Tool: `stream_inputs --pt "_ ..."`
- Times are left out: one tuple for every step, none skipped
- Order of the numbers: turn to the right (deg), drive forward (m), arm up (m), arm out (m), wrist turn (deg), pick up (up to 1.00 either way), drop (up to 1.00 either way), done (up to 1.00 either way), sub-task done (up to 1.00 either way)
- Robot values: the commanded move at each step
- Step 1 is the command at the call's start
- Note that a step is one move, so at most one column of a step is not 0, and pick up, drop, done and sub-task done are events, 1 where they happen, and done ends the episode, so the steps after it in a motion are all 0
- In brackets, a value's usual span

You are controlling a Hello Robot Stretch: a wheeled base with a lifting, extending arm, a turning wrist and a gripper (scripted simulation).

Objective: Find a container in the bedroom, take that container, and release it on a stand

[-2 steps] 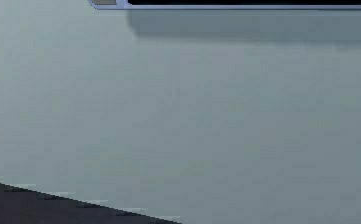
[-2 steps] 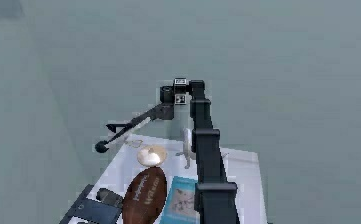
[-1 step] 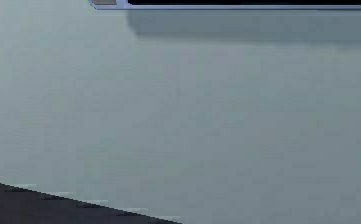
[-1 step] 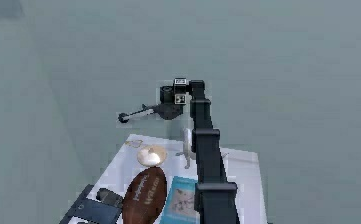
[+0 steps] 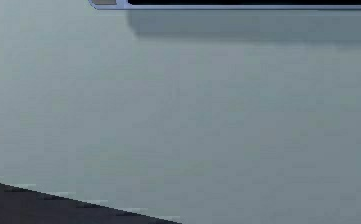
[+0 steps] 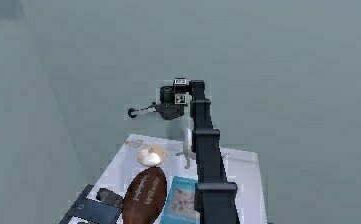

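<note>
**Bare wall ahead, crowded white table at the arm side**

Forward view: pale grey-green wall (image 5: pixel 188 110) close ahead, plain across the frame. A dark panel with a light frame (image 5: pixel 248 4) is cut off by the top edge, from centre to upper right. A dark floor wedge (image 5: pixel 38 205) sits in the lower left corner, and that is all the floor that shows.

Arm side view: the same pale wall sits behind, with a white table (image 6: pixel 246 165) at bottom centre. Its right part is bare.

The arm (image 6: pixel 213 170) rises from the bottom edge across the table. The gripper (image 6: pixel 138 108) is at centre frame, pointing left above the table, with bare wall behind its far end. It holds nothing. Cannot tell whether the fingers are spread or pressed together.

The pale round dish (image 6: pixel 151 155), the one container-like thing, sits on the table's far left part, below the gripper in the frame. Its contents are a pale blob, unclear.

Nearer the bottom edge:
- brown oval ball (image 6: pixel 145 195)
- blue box (image 6: pixel 180 200), just right of the ball and beside the arm
- dark flat thing (image 6: pixel 110 197), left of the ball at the table's left edge

A slim pale upright thing (image 6: pixel 188 140) stands against the arm's left side; what it is cannot be told.
</note>
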Motion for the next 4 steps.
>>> stream_inputs --pt "0.0 0.0 -0.3 0.0 0.0 0.0 0.0 0.0 0.0" --pt "0.0 0.0 0.0 0.0 0.0 1.0 0.0 0.0 0.0" --pt "0.0 0.0 0.1 0.0 0.0 0.0 0.0 0.0 0.0" --pt "0.0 0.0 0.3 0.0 0.0 0.0 0.0 0.0 0.0"
